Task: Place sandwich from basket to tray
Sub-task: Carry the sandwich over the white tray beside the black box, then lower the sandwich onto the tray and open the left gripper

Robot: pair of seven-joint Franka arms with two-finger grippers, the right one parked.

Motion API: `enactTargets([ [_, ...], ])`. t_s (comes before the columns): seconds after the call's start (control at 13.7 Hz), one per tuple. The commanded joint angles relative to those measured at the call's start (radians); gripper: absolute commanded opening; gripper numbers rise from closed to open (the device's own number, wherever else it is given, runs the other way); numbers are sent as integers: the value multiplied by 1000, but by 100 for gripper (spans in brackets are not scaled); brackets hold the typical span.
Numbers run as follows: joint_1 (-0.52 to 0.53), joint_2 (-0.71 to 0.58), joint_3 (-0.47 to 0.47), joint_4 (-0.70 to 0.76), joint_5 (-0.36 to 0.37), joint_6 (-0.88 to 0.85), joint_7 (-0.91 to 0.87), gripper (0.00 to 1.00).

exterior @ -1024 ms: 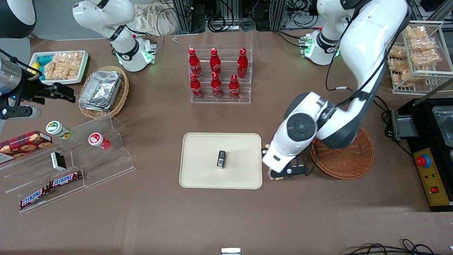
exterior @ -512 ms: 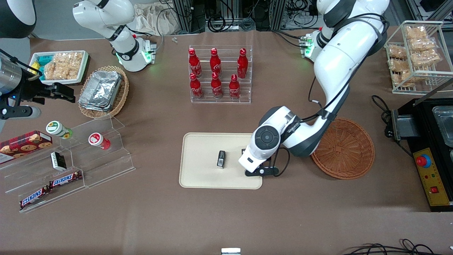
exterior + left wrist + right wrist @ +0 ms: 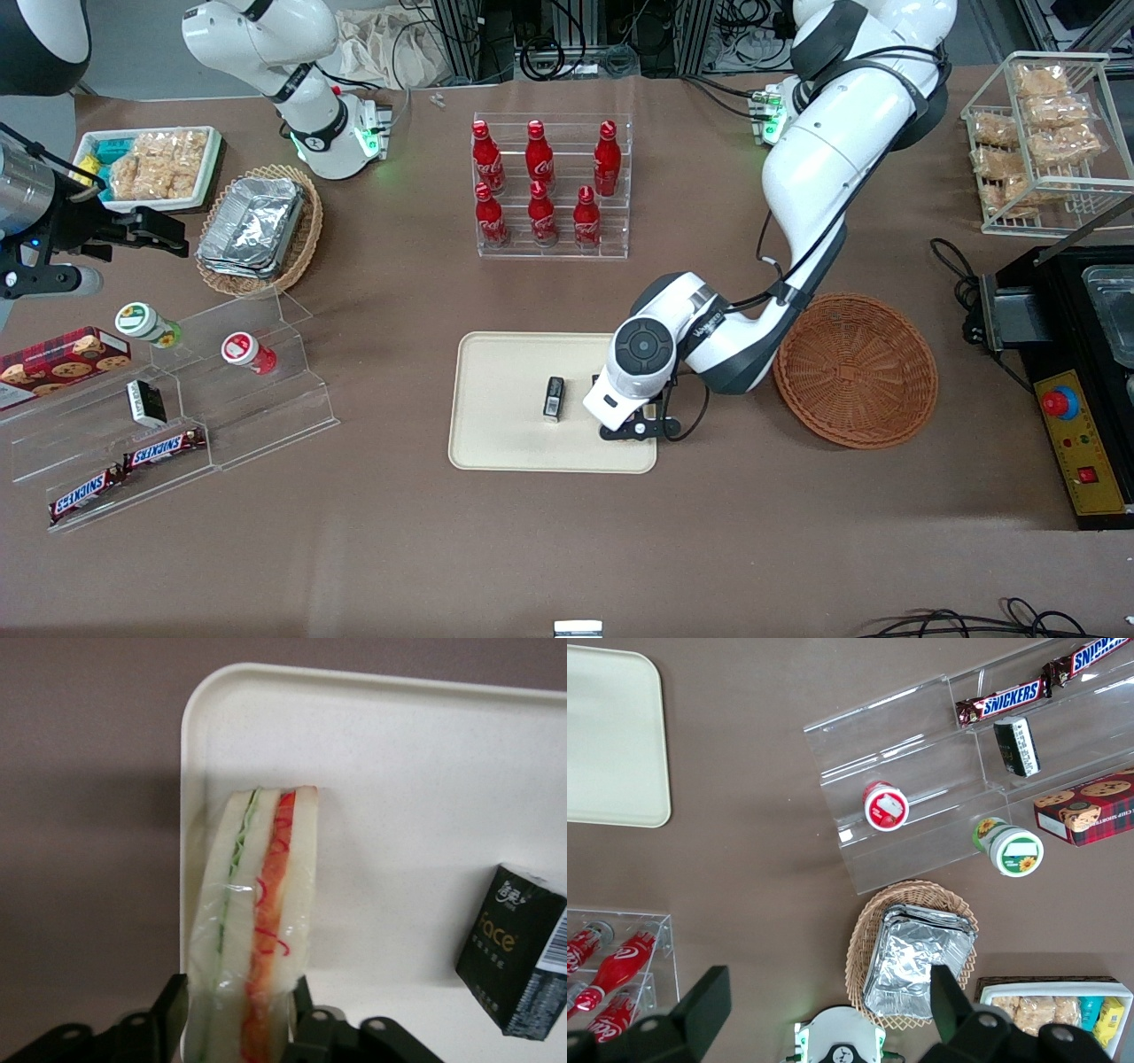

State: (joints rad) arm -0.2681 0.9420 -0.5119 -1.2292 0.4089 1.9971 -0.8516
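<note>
In the left wrist view, the sandwich [image 3: 257, 921], wrapped in clear film with pale bread and red and green filling layers, stands on edge between the black fingers [image 3: 171, 1010]. My gripper [image 3: 237, 1008] is shut on it, just above the cream tray [image 3: 399, 815], near the tray's edge. From the front, the gripper [image 3: 631, 427] hangs low over the tray [image 3: 505, 443] at its end nearest the basket, and the arm hides the sandwich. Beside the tray, toward the working arm's end, the reddish-brown wicker basket [image 3: 855, 372] holds nothing.
A small black pack [image 3: 554, 397] lies mid-tray, close to the gripper [image 3: 518, 948]. A clear rack of red bottles [image 3: 551, 186] stands farther from the camera than the tray. Clear snack shelves [image 3: 204, 390] and a foil-filled tan basket [image 3: 259, 229] lie toward the parked arm's end.
The arm swung from beside the basket across to the tray, carrying the sandwich. The gripper now hangs over the tray, closer to the black pack.
</note>
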Motion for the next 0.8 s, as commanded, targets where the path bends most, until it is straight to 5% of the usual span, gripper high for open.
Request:
enactTargets([
  [0.0, -5, -6, 7, 33, 19, -12, -17, 99],
  [0.73, -2, -337, 183, -12, -19, -291, 120, 99],
])
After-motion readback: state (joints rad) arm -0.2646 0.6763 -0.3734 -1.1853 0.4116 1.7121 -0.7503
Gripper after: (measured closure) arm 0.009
